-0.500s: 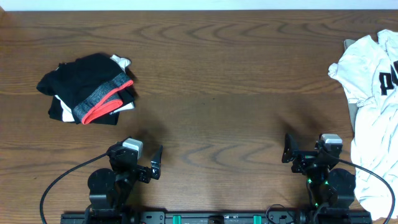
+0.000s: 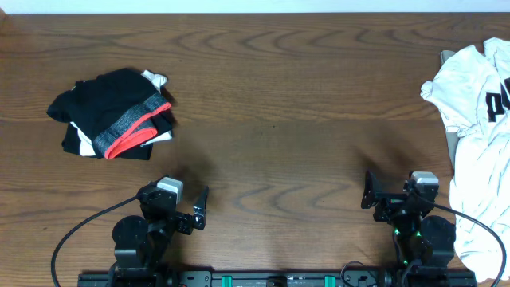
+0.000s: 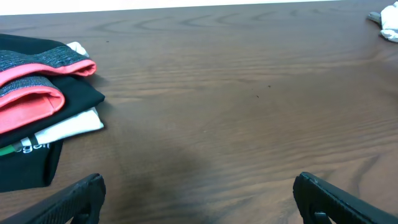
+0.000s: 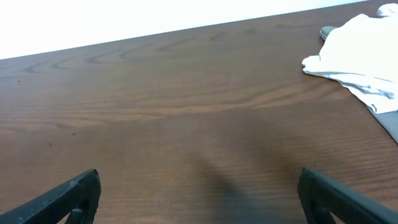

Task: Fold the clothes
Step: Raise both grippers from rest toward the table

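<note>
The clothes, a crumpled white T-shirt (image 2: pixel 470 104) with black lettering, lie at the table's right edge and trail toward the front right corner. The shirt's near corner shows in the right wrist view (image 4: pixel 357 53), and a scrap of it in the left wrist view (image 3: pixel 390 26). My left gripper (image 2: pixel 175 201) rests open at the front left, over bare wood (image 3: pixel 199 194). At the front right my right gripper (image 2: pixel 396 194) also stands open, just left of the shirt, with nothing between its fingers (image 4: pixel 199 190).
A folded pile of black garments with a grey-and-red band (image 2: pixel 111 113) lies at the back left, ahead and left of the left gripper (image 3: pixel 37 93). A grey-beige cloth edge (image 2: pixel 449 56) peeks from under the shirt. The brown wooden table (image 2: pixel 279 119) spans the view.
</note>
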